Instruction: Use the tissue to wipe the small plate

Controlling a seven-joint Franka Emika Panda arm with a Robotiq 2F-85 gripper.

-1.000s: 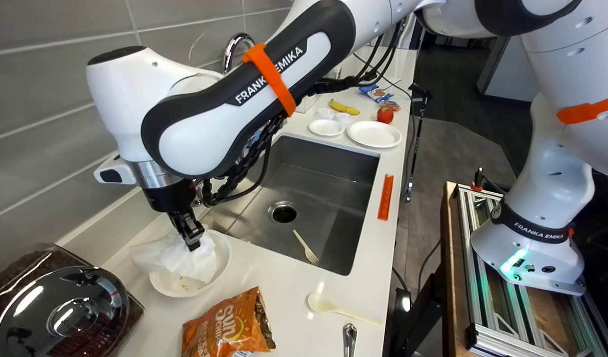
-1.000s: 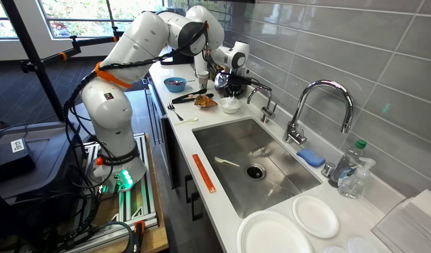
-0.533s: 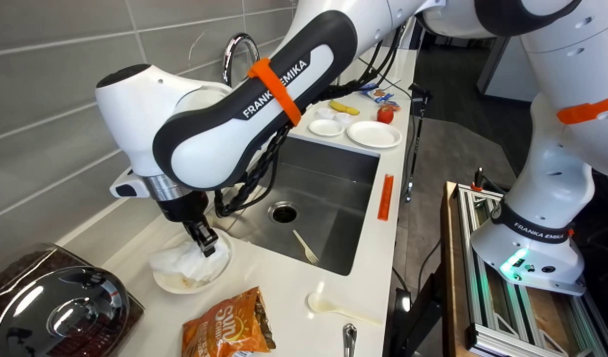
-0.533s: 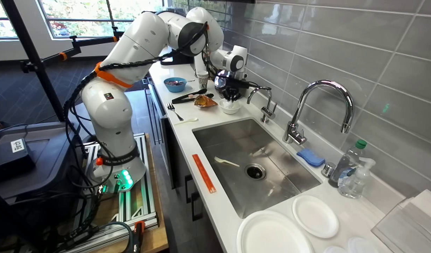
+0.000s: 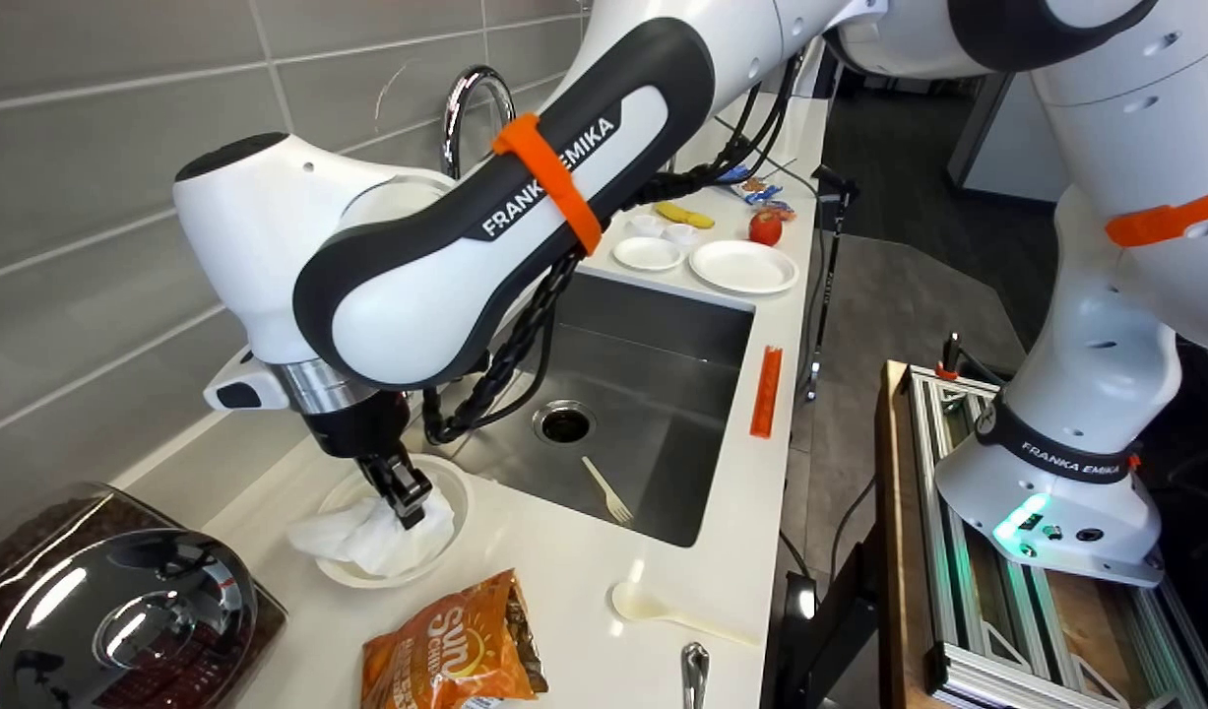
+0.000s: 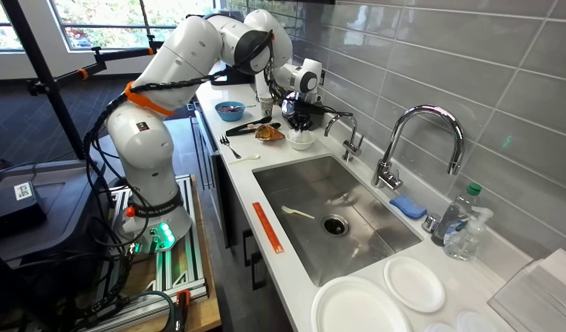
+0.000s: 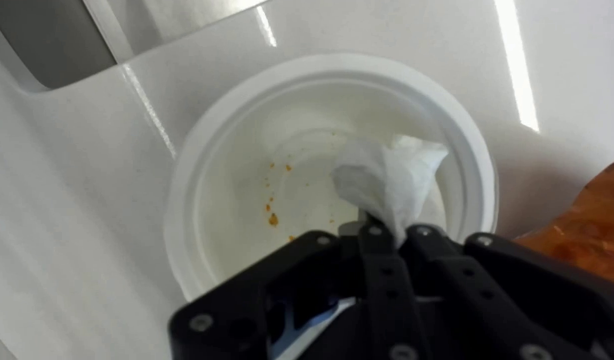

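Though the plate [image 7: 236, 150] is white, orange specks [image 7: 273, 220] dot it.

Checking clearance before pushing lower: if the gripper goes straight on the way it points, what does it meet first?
Likely the inside of the white bowl, through the tissue held between its fingers. Depth below is unclear; the tissue may be touching it.

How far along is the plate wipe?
Done: tissue grasped; the gripper is shut on it.
In hand: wiping, apparently, with the tissue over the small plate; firm contact is hard to confirm.
Left: orange specks on the plate's floor in the wrist view, so more wiping is likely needed.
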